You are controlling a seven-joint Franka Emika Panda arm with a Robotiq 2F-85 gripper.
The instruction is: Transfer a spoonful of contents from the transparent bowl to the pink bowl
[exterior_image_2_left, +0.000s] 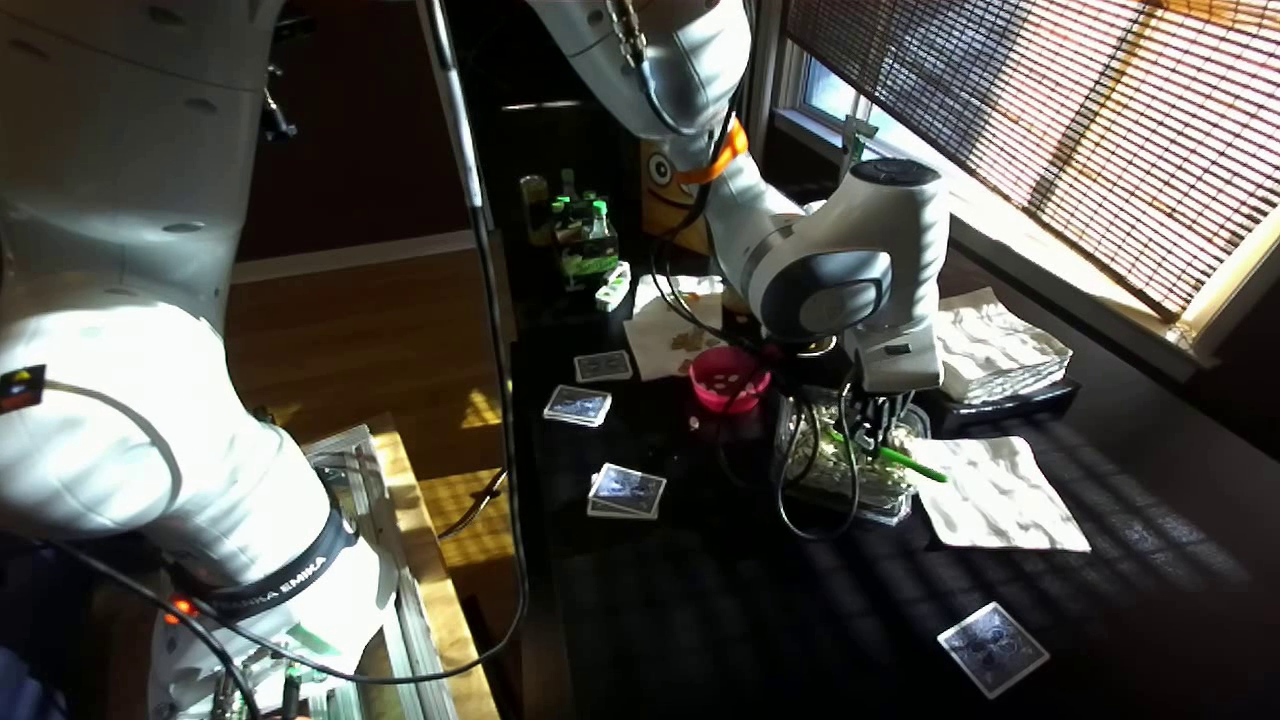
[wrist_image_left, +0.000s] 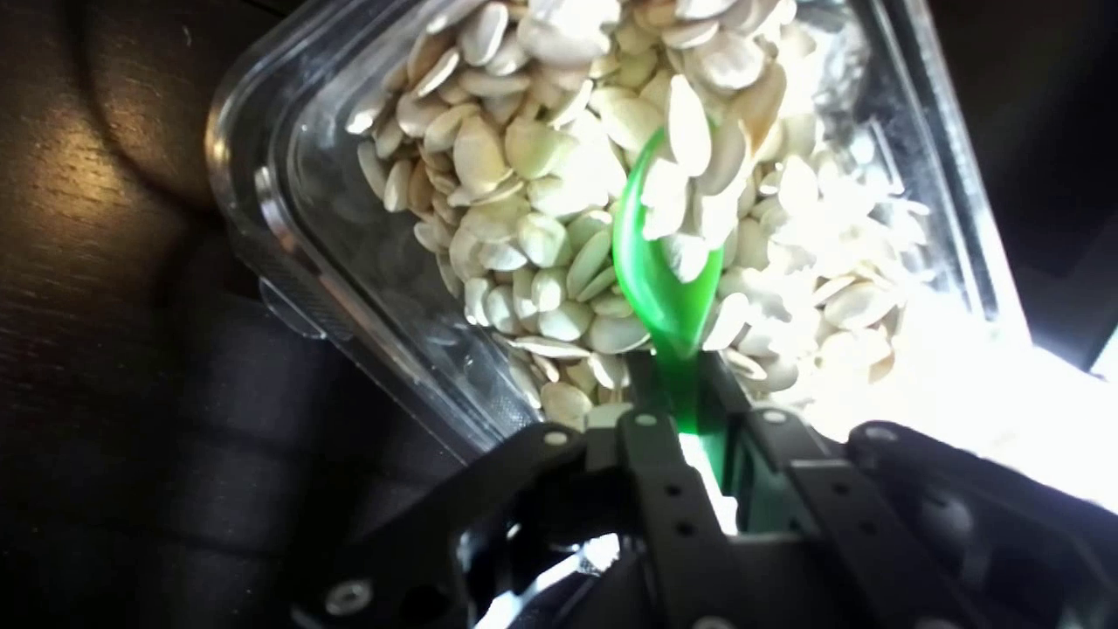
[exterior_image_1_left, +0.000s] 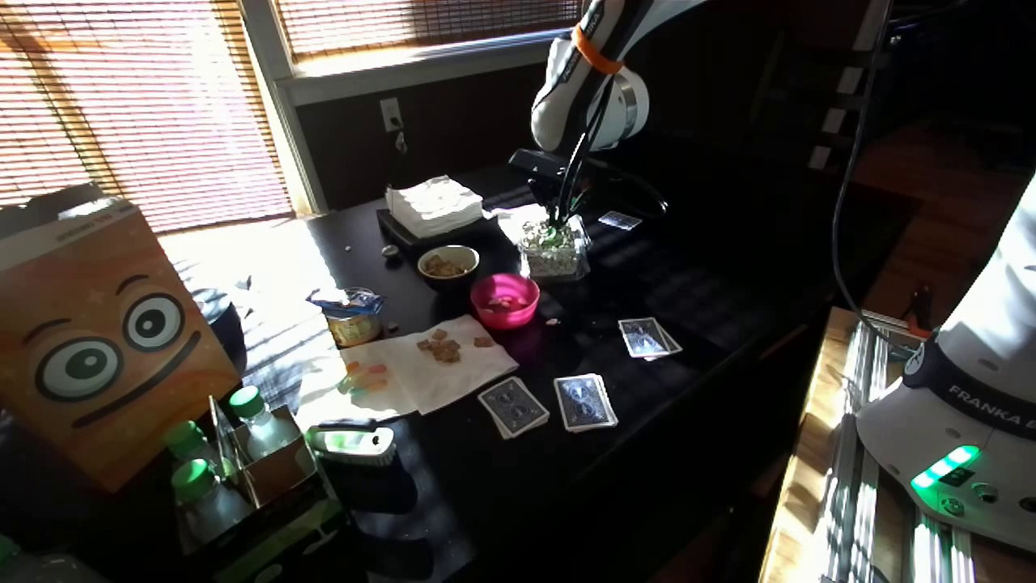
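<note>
The transparent bowl is a clear rectangular tub (exterior_image_1_left: 558,265) full of pale seeds, and it also shows in an exterior view (exterior_image_2_left: 875,508) and the wrist view (wrist_image_left: 349,262). The pink bowl (exterior_image_1_left: 506,314) stands beside it, with a few pale pieces inside, and also shows in an exterior view (exterior_image_2_left: 726,402). My gripper (wrist_image_left: 683,377) is low over the tub, shut on the handle of a green spoon (wrist_image_left: 651,275). The spoon's head lies among the seeds with several seeds on it; its tip is covered. The handle's end (exterior_image_2_left: 915,465) sticks out past the gripper (exterior_image_2_left: 880,440).
A bowl of brown cereal (exterior_image_1_left: 437,282) and a stack of napkins (exterior_image_1_left: 437,206) stand near the tub. A white napkin (exterior_image_2_left: 1005,495) lies beside it. Card piles (exterior_image_1_left: 584,402), a jar (exterior_image_1_left: 354,325) and a bottle carrier (exterior_image_1_left: 267,470) are on the table. Cables hang by the wrist.
</note>
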